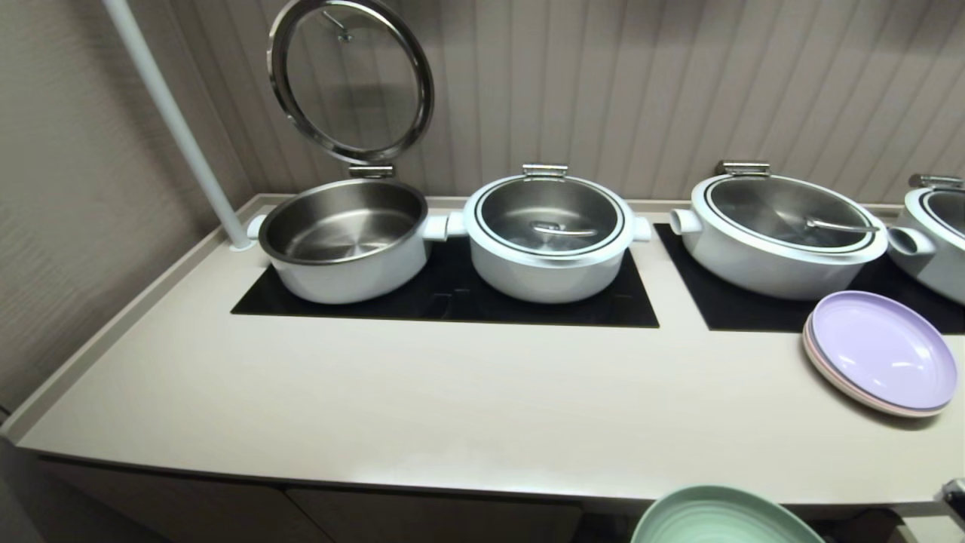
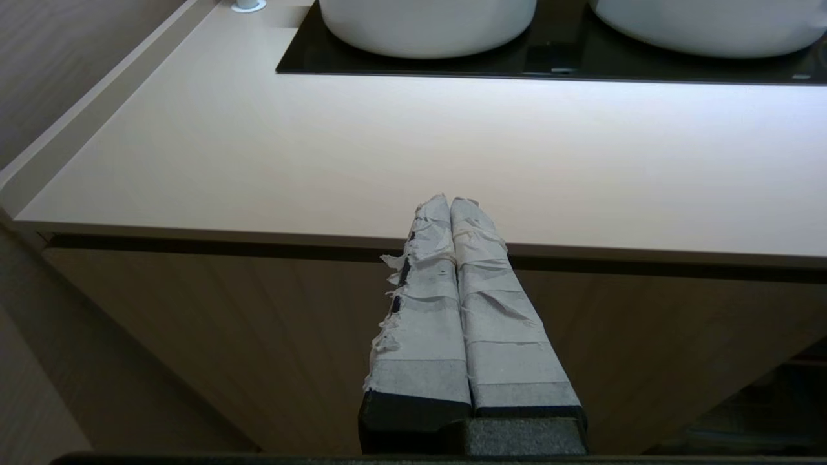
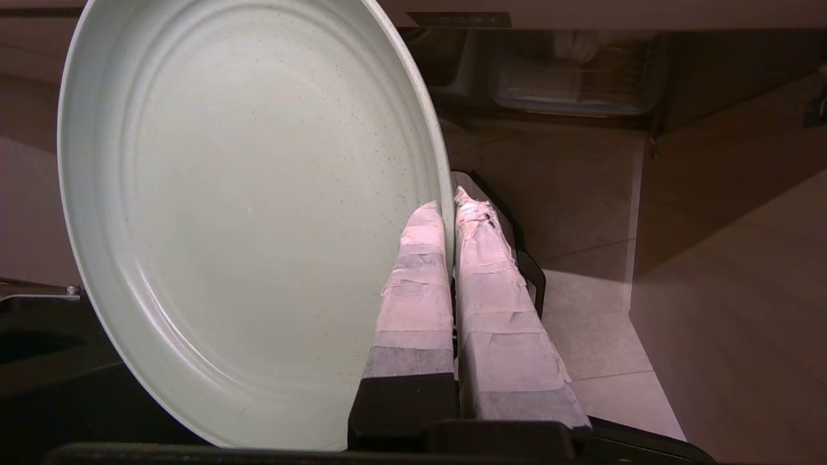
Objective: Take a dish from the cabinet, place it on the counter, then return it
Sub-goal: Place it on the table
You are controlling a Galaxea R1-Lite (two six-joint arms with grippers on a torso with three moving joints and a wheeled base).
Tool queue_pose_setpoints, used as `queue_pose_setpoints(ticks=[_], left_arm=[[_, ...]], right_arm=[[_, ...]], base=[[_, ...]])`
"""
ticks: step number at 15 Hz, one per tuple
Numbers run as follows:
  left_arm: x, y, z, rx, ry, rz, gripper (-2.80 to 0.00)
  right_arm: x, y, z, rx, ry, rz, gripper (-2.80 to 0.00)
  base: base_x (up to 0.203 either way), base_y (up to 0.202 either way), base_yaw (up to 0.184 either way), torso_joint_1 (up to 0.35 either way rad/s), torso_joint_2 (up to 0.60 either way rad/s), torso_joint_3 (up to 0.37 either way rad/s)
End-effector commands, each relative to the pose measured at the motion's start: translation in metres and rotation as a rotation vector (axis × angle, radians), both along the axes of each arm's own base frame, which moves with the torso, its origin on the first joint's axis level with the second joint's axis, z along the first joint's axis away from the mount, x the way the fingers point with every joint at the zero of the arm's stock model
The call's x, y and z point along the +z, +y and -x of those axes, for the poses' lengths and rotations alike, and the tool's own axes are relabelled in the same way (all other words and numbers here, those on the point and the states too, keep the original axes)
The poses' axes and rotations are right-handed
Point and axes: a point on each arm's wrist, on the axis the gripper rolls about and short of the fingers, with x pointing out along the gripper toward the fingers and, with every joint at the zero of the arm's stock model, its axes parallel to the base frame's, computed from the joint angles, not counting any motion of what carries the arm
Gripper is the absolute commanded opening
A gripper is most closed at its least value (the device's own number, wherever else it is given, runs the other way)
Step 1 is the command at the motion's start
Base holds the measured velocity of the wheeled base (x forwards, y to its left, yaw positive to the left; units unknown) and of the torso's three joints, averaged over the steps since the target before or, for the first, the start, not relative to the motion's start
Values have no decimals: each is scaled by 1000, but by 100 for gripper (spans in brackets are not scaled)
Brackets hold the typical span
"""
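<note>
One hand, your right hand, is clenched on the rim of the dish, held below the front edge of the surface. Stiff, light and smooth, it may slip; grip the rim deep.

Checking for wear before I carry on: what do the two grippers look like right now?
Both grippers, left gripper and right gripper, have long, tapering fingers wrapped in wrinkled pale tape over black bases. The left one's tape is frayed and torn along one edge. No cables or markings show.
</note>
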Motion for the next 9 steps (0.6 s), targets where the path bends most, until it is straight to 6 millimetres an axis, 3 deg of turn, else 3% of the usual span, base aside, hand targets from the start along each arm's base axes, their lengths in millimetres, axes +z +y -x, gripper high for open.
queue_pose_setpoints(ticks=[1, 9], left_arm=[[0, 0, 0, 1, 0, 1, -280], [0, 0, 0, 1, 0, 1, -280]], right_arm=[[3, 0, -6, -17, 7, 0, -280], [20, 3, -39, -41, 32, 11, -280]], base=[[0, 0, 0, 0, 0, 0], [0, 0, 0, 0, 0, 0]])
